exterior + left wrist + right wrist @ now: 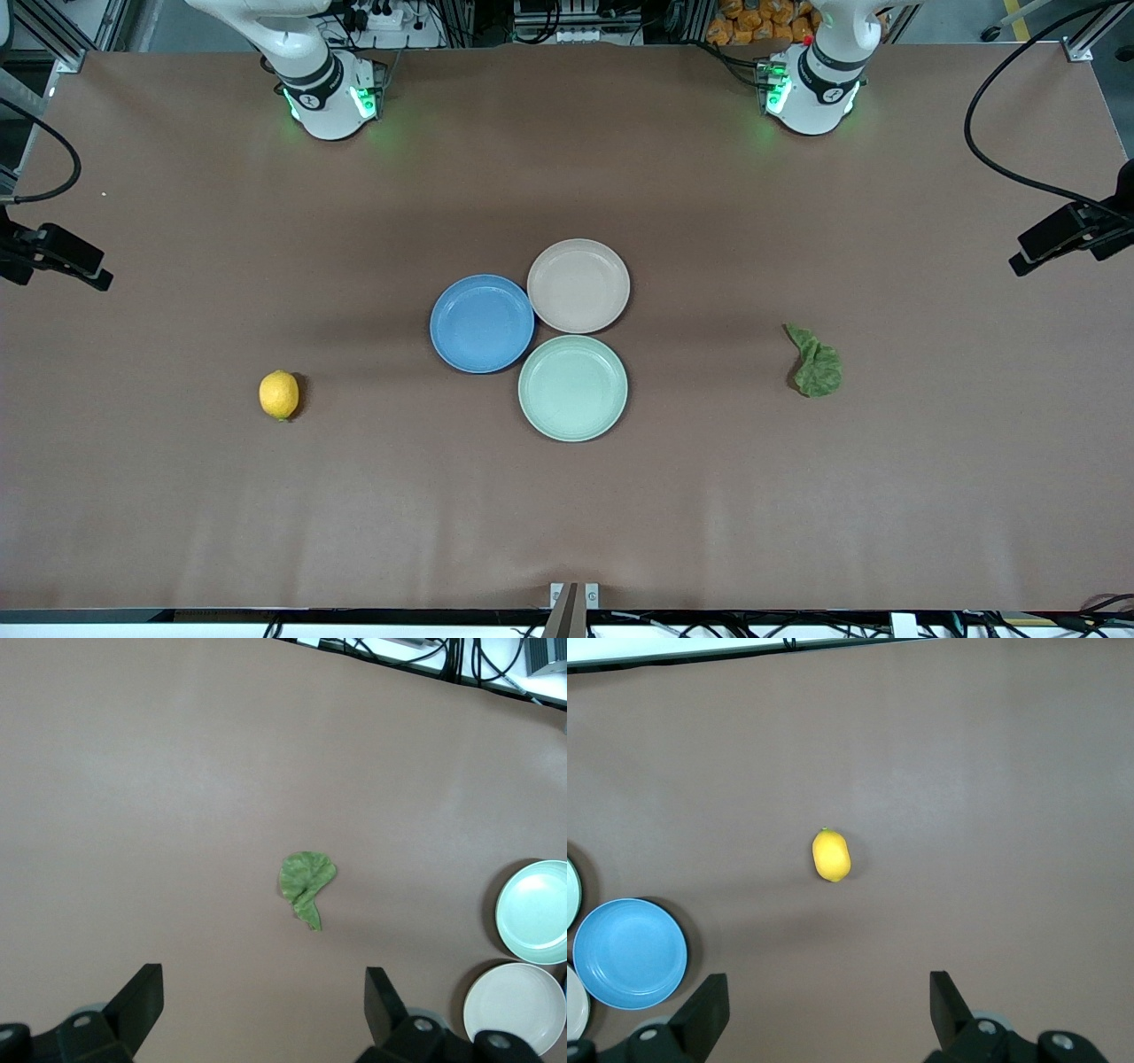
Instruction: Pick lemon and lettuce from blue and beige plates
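The lemon (279,394) lies on the bare brown bench (567,514) toward the right arm's end, the lettuce (815,361) toward the left arm's end; the blue plate (482,323) and beige plate (578,285) sit empty between them. The lemon looks firm, smooth and likely to roll, so grip its middle. The lettuce looks limp, so pinch its bunched centre. The left gripper (264,1010) over the lettuce and right gripper (829,1010) over the lemon hold their fingers spread, empty.

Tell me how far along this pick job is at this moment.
Looks finished, or never loaded: the lemon lies on the bare table toward the right arm's end, the lettuce toward the left arm's end, and the blue plate, beige plate and mint-green plate hold nothing. In hand: nothing; the left hand hangs open over the lettuce, the right hand open over the lemon. Left: nothing visible.
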Motion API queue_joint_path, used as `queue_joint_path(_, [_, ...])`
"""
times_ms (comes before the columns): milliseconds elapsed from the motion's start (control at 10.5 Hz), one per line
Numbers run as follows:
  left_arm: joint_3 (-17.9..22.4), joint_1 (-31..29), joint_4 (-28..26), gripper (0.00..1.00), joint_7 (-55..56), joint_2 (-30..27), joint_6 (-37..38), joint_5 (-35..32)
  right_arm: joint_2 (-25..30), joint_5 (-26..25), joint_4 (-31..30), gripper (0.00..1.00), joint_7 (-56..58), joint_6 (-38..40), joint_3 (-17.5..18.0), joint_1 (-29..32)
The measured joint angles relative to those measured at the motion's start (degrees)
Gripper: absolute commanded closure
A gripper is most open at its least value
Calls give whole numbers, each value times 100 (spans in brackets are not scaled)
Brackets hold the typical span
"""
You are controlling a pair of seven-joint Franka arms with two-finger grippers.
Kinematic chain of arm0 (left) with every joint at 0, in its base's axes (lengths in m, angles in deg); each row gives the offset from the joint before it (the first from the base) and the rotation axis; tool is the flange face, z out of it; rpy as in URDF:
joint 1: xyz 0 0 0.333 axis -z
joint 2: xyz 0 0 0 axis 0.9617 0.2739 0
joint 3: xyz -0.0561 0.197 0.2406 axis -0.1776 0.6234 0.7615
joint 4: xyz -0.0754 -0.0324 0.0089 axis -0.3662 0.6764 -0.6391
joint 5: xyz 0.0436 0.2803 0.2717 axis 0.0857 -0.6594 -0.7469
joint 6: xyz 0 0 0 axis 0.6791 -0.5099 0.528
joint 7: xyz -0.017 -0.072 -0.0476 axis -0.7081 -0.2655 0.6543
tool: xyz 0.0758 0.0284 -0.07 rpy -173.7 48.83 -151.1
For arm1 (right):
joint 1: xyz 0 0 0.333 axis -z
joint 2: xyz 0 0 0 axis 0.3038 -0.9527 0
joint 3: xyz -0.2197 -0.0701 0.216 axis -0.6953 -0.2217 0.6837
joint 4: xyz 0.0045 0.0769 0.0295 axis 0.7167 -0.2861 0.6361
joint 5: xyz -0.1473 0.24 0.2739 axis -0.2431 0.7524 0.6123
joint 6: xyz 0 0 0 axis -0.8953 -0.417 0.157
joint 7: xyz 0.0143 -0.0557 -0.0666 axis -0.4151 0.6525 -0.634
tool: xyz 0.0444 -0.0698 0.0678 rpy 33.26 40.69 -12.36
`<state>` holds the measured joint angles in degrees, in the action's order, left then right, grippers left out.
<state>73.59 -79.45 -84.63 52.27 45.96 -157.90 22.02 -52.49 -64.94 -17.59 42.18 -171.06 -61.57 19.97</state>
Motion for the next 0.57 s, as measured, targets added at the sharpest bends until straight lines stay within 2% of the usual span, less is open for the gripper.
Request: queue_joint_path(574, [156,-141,-103,0,1,-25,246,232,-111,26,3,0,146,205,14,-39])
